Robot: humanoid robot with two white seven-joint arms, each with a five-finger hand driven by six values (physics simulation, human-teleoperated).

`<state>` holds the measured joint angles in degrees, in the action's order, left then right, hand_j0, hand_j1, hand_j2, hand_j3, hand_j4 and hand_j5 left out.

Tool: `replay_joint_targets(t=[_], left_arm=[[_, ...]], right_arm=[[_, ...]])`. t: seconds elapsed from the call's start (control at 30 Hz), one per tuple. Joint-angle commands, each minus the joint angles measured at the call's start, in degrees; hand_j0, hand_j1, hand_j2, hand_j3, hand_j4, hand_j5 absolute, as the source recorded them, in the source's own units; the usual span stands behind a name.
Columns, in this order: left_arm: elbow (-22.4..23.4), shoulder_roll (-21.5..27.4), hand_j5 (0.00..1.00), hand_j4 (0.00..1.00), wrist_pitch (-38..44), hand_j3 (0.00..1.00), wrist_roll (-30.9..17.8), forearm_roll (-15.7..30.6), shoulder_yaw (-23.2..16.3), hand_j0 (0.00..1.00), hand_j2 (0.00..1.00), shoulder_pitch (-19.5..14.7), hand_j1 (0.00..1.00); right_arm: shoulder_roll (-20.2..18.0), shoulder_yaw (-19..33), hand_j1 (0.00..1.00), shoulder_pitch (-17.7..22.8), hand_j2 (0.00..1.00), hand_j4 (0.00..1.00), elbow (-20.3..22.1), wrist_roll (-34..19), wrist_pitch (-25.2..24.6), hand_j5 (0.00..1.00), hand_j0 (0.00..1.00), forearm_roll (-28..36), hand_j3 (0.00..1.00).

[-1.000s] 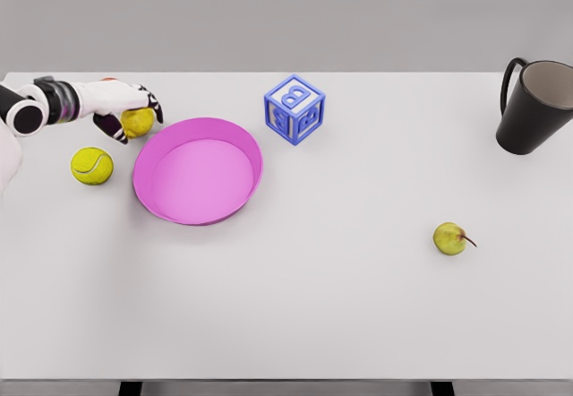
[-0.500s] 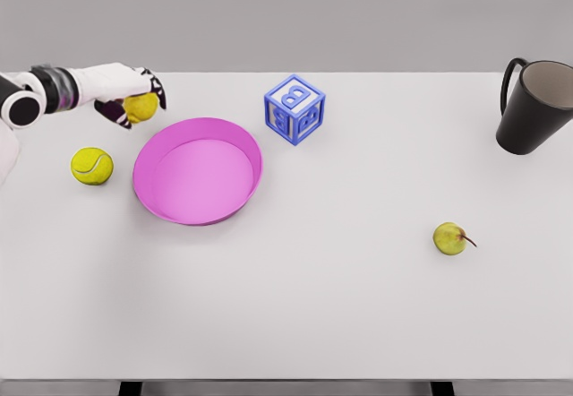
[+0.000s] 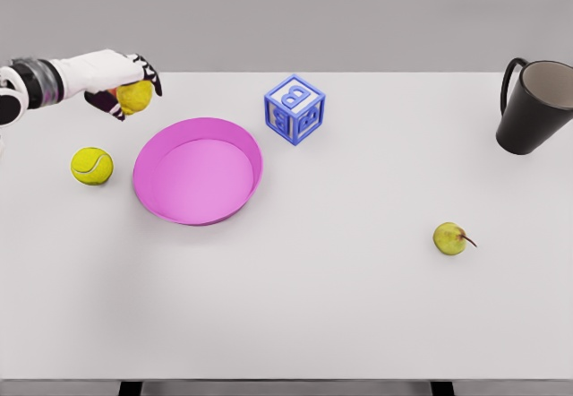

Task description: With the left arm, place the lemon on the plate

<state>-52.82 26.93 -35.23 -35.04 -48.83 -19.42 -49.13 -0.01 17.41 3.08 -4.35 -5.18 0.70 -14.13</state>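
My left hand (image 3: pixel 127 90) is at the far left of the table, lifted off the surface, its fingers curled around the yellow lemon (image 3: pixel 135 97). The lemon shows below and between the fingers, partly hidden by them. The pink plate (image 3: pixel 154 201) lies on the table just right of and below the hand, with nothing in it. The lemon is up and to the left of the plate's rim, not over it. No right arm shows.
A yellow tennis ball (image 3: pixel 92 166) sits left of the plate. A blue letter block (image 3: pixel 294 109) stands right of the plate at the back. A black mug (image 3: pixel 533 105) is at the far right edge, and a small green pear (image 3: pixel 450 238) lies right of centre.
The left hand has closed on the lemon and lifted it from the table, rising steadily upward over the two earlier frames. Everything else has stayed put.
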Motion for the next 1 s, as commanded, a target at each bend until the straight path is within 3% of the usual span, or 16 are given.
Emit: replay_joint_targets(t=[0.0,0.23,0.43,0.77,0.97], left_arm=[[-3.4,0.8,0.64,0.64,0.2,0.64,0.0,1.6,0.4,0.64,0.64,0.4,0.64],[-6.9,1.0,0.64,0.64,0.2,0.64,0.0,1.8,0.9,0.64,0.64,1.9,0.64],[-11.9,2.9,0.64,0.64,0.2,0.64,0.0,4.8,0.9,0.64,0.64,4.0,0.64],[-14.8,2.9,0.64,0.64,0.2,0.64,0.0,5.9,1.0,0.64,0.64,6.0,0.64],[-19.5,3.0,0.64,0.64,0.2,0.64,0.0,6.1,1.0,0.64,0.64,8.4,0.64]], right_arm=[[0.0,0.0,1.0,0.0,1.0,1.0,0.0,0.0,0.0,1.0,1.0,0.0,1.0],[0.0,0.0,1.0,0.0,1.0,1.0,0.0,0.0,0.0,1.0,1.0,0.0,1.0],[0.0,0.0,1.0,0.0,1.0,1.0,0.0,0.0,0.0,1.0,1.0,0.0,1.0],[0.0,0.0,1.0,0.0,1.0,1.0,0.0,0.0,0.0,1.0,1.0,0.0,1.0],[0.0,0.0,1.0,0.0,1.0,1.0,0.0,0.0,0.0,1.0,1.0,0.0,1.0]])
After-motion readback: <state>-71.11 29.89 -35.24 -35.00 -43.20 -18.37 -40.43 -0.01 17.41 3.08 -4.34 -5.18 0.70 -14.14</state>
